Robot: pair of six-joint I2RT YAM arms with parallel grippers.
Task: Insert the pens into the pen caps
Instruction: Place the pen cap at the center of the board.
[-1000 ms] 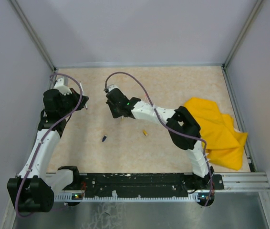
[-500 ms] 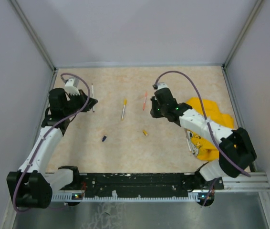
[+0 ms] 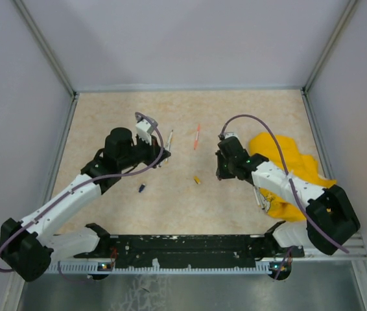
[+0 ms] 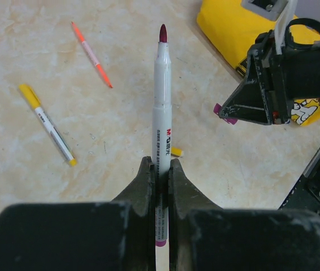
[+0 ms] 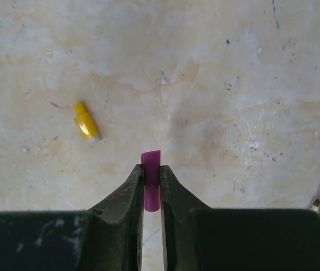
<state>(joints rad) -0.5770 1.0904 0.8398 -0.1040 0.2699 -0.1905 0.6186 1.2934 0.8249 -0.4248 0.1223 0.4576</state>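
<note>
My left gripper (image 4: 160, 166) is shut on a white pen (image 4: 161, 96) with a dark purple tip that points away from me, held above the table. It sits left of centre in the top view (image 3: 159, 154). My right gripper (image 5: 151, 169) is shut on a purple cap (image 5: 151, 183) just above the table, right of centre in the top view (image 3: 221, 170). A yellow cap (image 5: 85, 120) lies between the grippers (image 3: 198, 180). A yellow-capped pen (image 4: 46, 123), an orange-pink pen (image 3: 197, 137) and a dark blue cap (image 3: 142, 188) lie on the table.
A big yellow cloth (image 3: 290, 170) lies crumpled at the right, under my right arm. Thin grey pens (image 3: 259, 195) lie at its left edge. Grey walls close the table on three sides. The black rail with the arm bases runs along the near edge.
My left gripper has swung from the far left to the middle, carrying the pen. My right gripper has moved right, then nearer, and now holds the purple cap low over the table.
</note>
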